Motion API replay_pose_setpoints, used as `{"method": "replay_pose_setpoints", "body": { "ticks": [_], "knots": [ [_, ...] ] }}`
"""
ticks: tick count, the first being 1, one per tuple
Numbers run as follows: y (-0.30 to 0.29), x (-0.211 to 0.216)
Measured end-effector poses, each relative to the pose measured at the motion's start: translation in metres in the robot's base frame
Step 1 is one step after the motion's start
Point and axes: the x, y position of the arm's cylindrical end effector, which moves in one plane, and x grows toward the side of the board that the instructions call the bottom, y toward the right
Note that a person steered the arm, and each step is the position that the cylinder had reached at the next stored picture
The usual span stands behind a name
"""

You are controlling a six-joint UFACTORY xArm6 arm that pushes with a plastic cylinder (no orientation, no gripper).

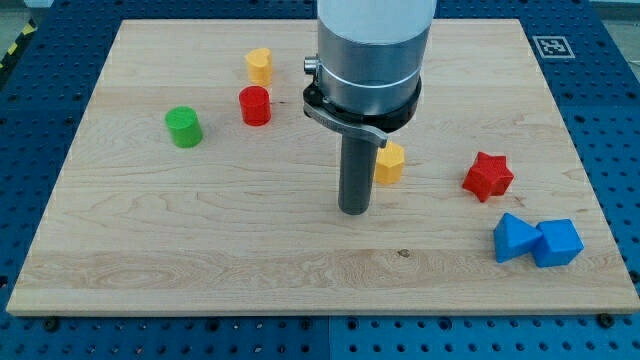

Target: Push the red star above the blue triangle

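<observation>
- You see my tip on the wooden board, near its centre; the rod carries no jaws, so nothing is clenched or released.
- The red star lies well apart, at 3 o'clock from my tip.
- The blue triangle sits near the star's 5 o'clock, touching a blue cube.
- A yellow block is just beside the rod, at 1 o'clock from my tip.
- Toward 10 o'clock you find a red cylinder, a second yellow block and a green cylinder.
</observation>
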Motion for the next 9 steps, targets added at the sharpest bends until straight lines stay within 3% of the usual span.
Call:
{"method": "replay_pose_setpoints", "body": {
  "ticks": [2, 3, 4, 7, 9],
  "knots": [
    [0.059, -0.005],
    [0.061, -0.005],
    [0.11, -0.006],
    [0.149, -0.006],
    [0.149, -0.034]
  ]
}}
